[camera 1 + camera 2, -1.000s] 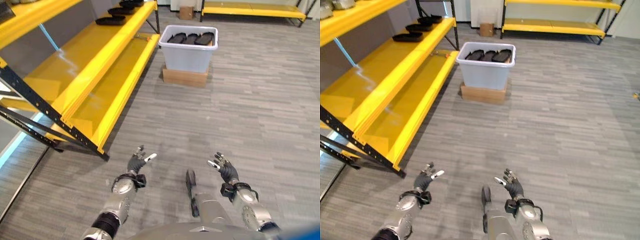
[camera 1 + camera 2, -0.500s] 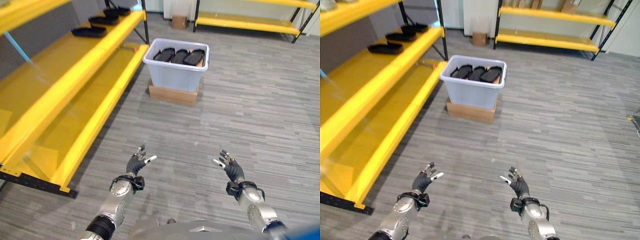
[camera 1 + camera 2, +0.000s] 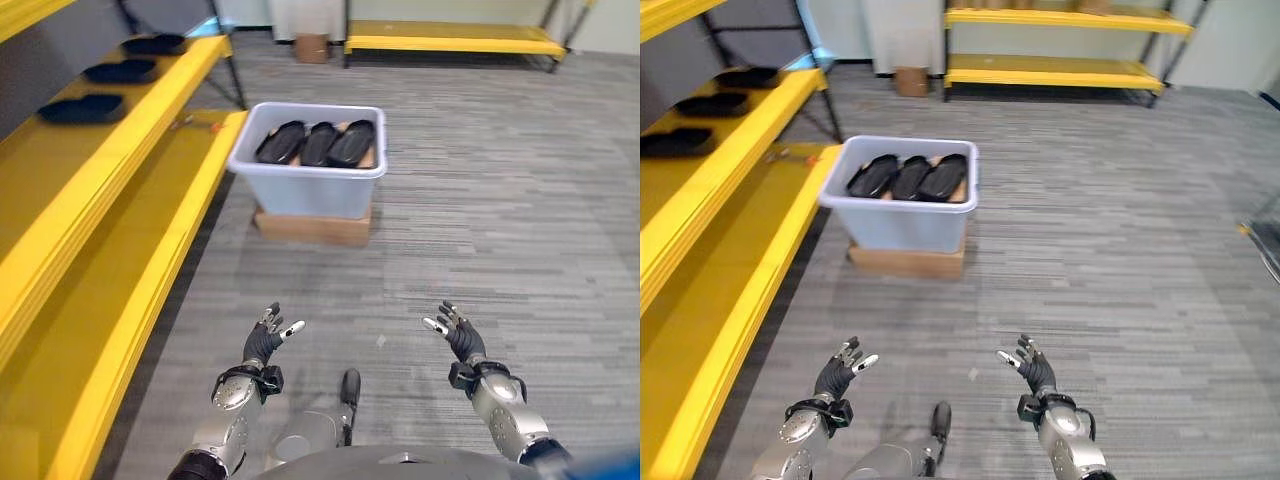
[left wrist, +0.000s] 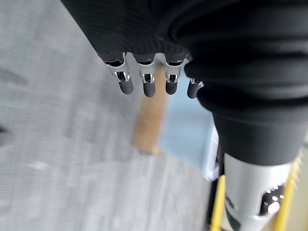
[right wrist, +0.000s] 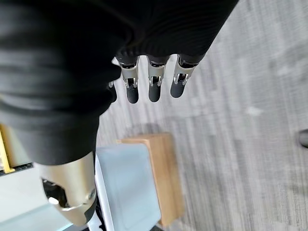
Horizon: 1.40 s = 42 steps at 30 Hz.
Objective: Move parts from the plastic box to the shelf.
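A pale blue plastic box [image 3: 308, 185] stands on a flat cardboard base [image 3: 312, 227] on the floor ahead, holding three black oblong parts [image 3: 317, 142] side by side. More black parts [image 3: 82, 108] lie on the upper board of the yellow shelf [image 3: 120, 150] to the left. My left hand [image 3: 262, 341] and right hand [image 3: 461, 339] hover high over the grey floor, well short of the box, both open with fingers spread and nothing in them. Both wrist views show straight fingers [image 4: 147, 83] and the box [image 5: 127, 185] beyond.
The yellow shelf's lower board [image 3: 90, 330] runs along my left side close to the left arm. Another low yellow rack [image 3: 1060, 70] stands against the far wall, with a small cardboard carton [image 3: 910, 80] beside it. Grey plank floor [image 3: 500, 220] stretches to the right of the box.
The camera has moved forward and turned: the box now sits nearer and more central, and the shelf has slid off to the left. Both hands stay open in the same raised pose.
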Motion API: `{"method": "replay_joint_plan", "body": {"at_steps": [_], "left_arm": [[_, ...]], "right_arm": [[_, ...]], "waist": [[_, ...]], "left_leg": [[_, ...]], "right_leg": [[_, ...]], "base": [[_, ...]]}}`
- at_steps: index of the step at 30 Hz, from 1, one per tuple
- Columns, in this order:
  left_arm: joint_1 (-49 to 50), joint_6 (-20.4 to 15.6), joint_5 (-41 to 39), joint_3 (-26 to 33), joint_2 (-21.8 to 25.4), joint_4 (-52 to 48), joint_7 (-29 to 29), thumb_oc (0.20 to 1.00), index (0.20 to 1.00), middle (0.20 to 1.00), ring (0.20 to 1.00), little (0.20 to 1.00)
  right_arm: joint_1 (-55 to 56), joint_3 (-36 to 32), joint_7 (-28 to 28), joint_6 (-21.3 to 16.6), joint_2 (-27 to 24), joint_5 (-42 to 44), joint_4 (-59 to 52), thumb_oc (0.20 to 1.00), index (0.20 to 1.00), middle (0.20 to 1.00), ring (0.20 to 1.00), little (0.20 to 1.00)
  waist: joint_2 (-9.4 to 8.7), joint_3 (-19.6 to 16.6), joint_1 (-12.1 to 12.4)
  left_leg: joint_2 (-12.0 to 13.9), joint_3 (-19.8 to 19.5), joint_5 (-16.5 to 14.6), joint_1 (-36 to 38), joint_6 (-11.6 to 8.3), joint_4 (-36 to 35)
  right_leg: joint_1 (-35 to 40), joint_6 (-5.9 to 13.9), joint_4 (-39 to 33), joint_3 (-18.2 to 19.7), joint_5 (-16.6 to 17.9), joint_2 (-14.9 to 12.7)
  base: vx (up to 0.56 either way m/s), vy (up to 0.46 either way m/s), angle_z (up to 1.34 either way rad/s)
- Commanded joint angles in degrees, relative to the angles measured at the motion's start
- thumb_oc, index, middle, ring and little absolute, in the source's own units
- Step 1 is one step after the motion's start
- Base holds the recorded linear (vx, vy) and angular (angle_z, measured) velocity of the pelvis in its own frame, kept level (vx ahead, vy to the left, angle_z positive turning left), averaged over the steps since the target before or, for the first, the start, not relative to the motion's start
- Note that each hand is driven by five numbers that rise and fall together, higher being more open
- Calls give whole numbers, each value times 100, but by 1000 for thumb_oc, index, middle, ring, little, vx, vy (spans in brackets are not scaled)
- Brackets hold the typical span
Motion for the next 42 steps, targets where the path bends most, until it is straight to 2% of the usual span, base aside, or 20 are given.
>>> {"method": "replay_joint_plan", "body": {"at_steps": [1,2,3,5,7,9,11,14,16,18,19,21,22,24,25,28,29,33,38,42], "left_arm": [[57,-235,127,13,124,-272,62,1000,1000,1000,1000,1000],[24,-226,152,3,171,-321,65,1000,1000,1000,1000,1000],[-13,-192,216,11,206,-289,34,1000,1000,1000,1000,1000],[-10,-185,239,14,210,-277,-2,1000,1000,1000,1000,1000],[-61,-190,216,-16,201,-222,-35,1000,1000,1000,1000,1000],[-129,-219,169,-25,163,-109,-79,1000,1000,1000,1000,1000],[-195,-263,138,-63,78,17,-77,1000,1000,1000,1000,1000],[-120,-255,164,-140,-19,-26,-118,1000,1000,1000,1000,1000],[-305,-258,184,-293,-108,55,-139,1000,1000,1000,1000,1000],[-306,-259,184,-293,-109,56,-139,1000,1000,1000,1000,1000],[-289,-278,46,-340,-142,27,-115,1000,1000,1000,1000,1000],[-195,-254,0,-296,-124,-85,-120,1000,1000,1000,1000,1000],[-162,-243,-9,-284,-120,-115,-120,1000,1000,1000,1000,1000],[-121,-233,-65,-219,-109,-110,-81,1000,1000,1000,1000,1000],[-145,-260,-54,-246,-118,-22,0,1000,1000,1000,1000,1000],[-179,-268,-33,-274,-147,30,27,1000,1000,1000,1000,1000],[-250,-270,4,-314,-154,61,11,1000,1000,1000,1000,1000],[-181,-265,6,-323,-113,-13,-114,1000,1000,1000,1000,1000],[-251,-290,109,-330,90,-24,-141,1000,1000,1000,1000,1000],[-351,-305,122,-298,188,-4,-99,1000,1000,1000,1000,1000]], "right_arm": [[30,-187,135,-182,22,-117,-536,1000,1000,1000,1000,1000],[48,-202,156,-180,48,-134,-566,1000,1000,1000,1000,1000],[106,-241,147,-150,68,-179,-533,1000,1000,1000,1000,1000],[130,-242,143,-151,71,-156,-540,1000,1000,1000,1000,1000],[155,-244,166,-159,51,-51,-547,1000,1000,1000,1000,1000],[150,-277,155,-179,55,51,-571,1000,1000,1000,1000,1000],[47,-225,127,-171,39,38,-526,1000,1000,1000,1000,1000],[35,-197,127,-184,17,108,-541,1000,1000,1000,1000,1000],[45,-348,58,-278,-61,210,-566,1000,1000,1000,1000,1000],[45,-348,58,-278,-62,210,-566,1000,1000,1000,1000,1000],[47,-432,-15,-354,-190,299,-494,1000,1000,1000,1000,1000],[48,-413,-17,-328,-227,264,-531,1000,1000,1000,1000,1000],[40,-419,-39,-323,-230,260,-525,1000,1000,1000,1000,1000],[50,-470,-100,-355,-205,268,-513,1000,1000,1000,1000,1000],[52,-588,-219,-425,-208,215,-497,1000,1000,1000,1000,1000],[37,-614,-266,-447,-232,174,-484,1000,1000,1000,1000,1000],[4,-674,-327,-438,-280,144,-449,1000,1000,1000,1000,1000],[92,-727,-241,-339,-206,79,-450,1000,1000,1000,1000,1000],[-5,-734,-199,-294,-50,88,-508,1000,1000,1000,1000,1000],[-68,-692,-174,-285,-1,106,-507,1000,1000,1000,1000,1000]], "waist": [[149,-49,20],[212,11,-51],[397,79,-123],[409,137,-214],[438,200,-366],[362,209,-447],[344,240,-522],[269,-20,-542],[275,-227,-653],[277,-225,-659],[157,-79,-590],[115,32,-482],[80,46,-474],[-30,16,-470],[67,4,-405],[176,5,-412],[269,21,-410],[432,-100,-392],[287,-73,-330],[199,-82,-285]], "left_leg": [[377,-335,-80,153,-497,-134],[415,-355,-143,354,-459,-178],[509,-417,-255,669,-389,-252],[457,-532,-299,874,-363,-303],[370,-755,-380,1115,-382,-271],[224,-854,-543,1310,-433,-229],[149,-991,-655,1670,-507,-312],[151,-1093,-869,1937,-626,-133],[397,-1269,-876,2022,-878,260],[399,-1275,-880,2023,-879,264],[471,-948,-127,1040,-1485,2556],[465,-780,-175,719,-1333,2964],[541,-673,-275,579,-1218,2763],[1128,-444,-525,495,-1040,1906],[1927,-565,-139,585,-1200,-39],[2188,-554,324,528,-1350,-690],[2291,-438,476,313,-1528,-798],[2123,-379,255,561,-1524,-798],[1708,33,-245,582,-1236,-376],[1543,195,-460,526,-1146,-137]], "right_leg": [[-1051,412,120,7,2309,-266],[-1298,455,569,-193,2393,-229],[-1834,263,974,-524,2054,-250],[-2176,116,903,-586,1725,-220],[-2569,-73,289,-555,1421,-65],[-2707,-178,-1221,-639,1305,-239],[-2635,-109,-3026,-733,1644,-377],[-2268,-143,-3317,-568,1966,-392],[-2045,-300,-3213,-620,1845,-298],[-2041,-301,-3213,-627,1844,-298],[-1509,-489,-3236,-677,1492,-394],[-1467,-557,-3117,-646,1376,-430],[-1457,-540,-3081,-626,1353,-477],[-1441,-470,-3036,-593,1275,-647],[-1393,-412,-3001,-499,972,-704],[-1316,-423,-2999,-502,867,-703],[-1168,-371,-3043,-480,816,-825],[-994,-161,-3133,-449,820,-1158],[-1047,200,-3152,-270,1084,-1736],[-1130,353,-3194,-245,1265,-1965]], "base": [[262,162,21],[298,221,31],[304,215,28],[278,145,43],[342,87,55],[365,21,36],[456,-3,28],[605,-102,48],[614,-169,72],[270,-75,46],[357,-99,92],[223,-43,39],[90,23,-63],[161,163,-31],[179,243,-21],[102,236,-15],[133,312,3],[148,359,-20],[80,322,-23],[25,201,-34]]}}
